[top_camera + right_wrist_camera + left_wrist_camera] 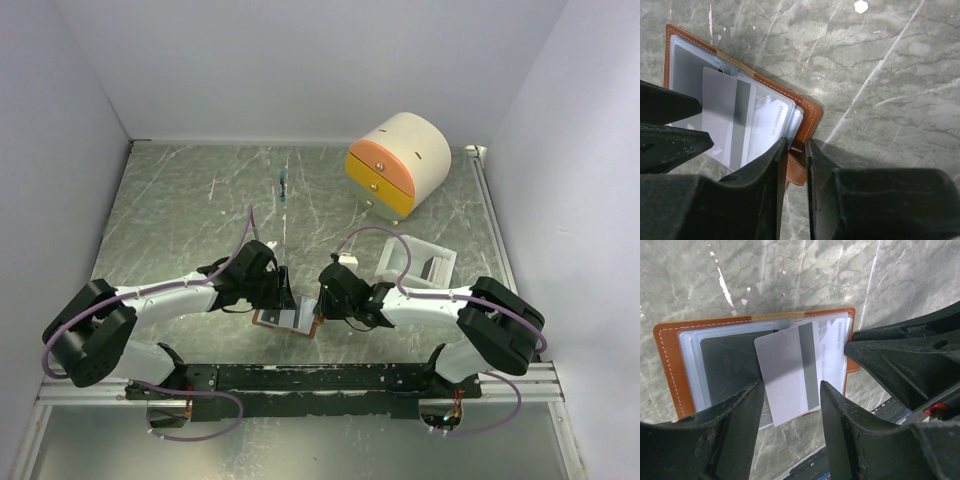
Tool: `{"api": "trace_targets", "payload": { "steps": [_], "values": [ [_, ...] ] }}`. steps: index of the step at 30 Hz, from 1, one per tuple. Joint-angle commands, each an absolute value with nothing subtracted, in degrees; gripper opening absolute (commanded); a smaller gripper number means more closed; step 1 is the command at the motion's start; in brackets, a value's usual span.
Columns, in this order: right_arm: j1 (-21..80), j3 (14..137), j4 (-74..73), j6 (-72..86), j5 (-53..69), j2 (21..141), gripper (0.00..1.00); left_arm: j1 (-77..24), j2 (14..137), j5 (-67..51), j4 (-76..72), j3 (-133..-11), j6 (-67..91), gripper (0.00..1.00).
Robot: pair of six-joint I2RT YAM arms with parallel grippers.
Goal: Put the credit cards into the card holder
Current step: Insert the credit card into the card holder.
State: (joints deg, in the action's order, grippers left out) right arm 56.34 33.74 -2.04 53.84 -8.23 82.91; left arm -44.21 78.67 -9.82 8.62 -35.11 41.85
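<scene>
Only print I can spot is faint, on the dark card and on the pale card [776, 116] in the card holder [807, 112] pocket, right off the right hand [796, 145] fingertips. Too blurry to read.

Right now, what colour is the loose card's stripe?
Dark grey, on pale grey card; best in left wrist view.

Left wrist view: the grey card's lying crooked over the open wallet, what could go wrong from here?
The grey card is tilted between the fingers of the left gripper and overhangs the card holder, so it could jam on a pocket lip. The right gripper pinches only the holder's edge; a push might pivot it. The grippers are close and could bump.
</scene>
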Motion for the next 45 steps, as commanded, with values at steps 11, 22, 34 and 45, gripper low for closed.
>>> {"api": "trace_targets", "payload": {
  "steps": [11,22,34,45],
  "values": [
    [56.9,32.8,-0.8,53.8,-7.9,83.1,0.21,-45.1,81.7,-15.6,1.3,-35.0,42.9,0.59],
    [56.9,30.7,4.7,52.9,-6.5,83.2,0.20,-46.4,84.5,-19.7,-5.0,-33.9,46.3,0.58],
    [54.7,28.1,6.4,48.0,-7.9,79.7,0.22,-46.9,85.1,-20.4,-7.3,-35.5,50.1,0.57],
    [54.6,30.8,-11.3,51.8,-16.7,67.4,0.29,-46.6,79.6,-13.3,6.5,-40.8,48.6,0.57]
  ]
}}
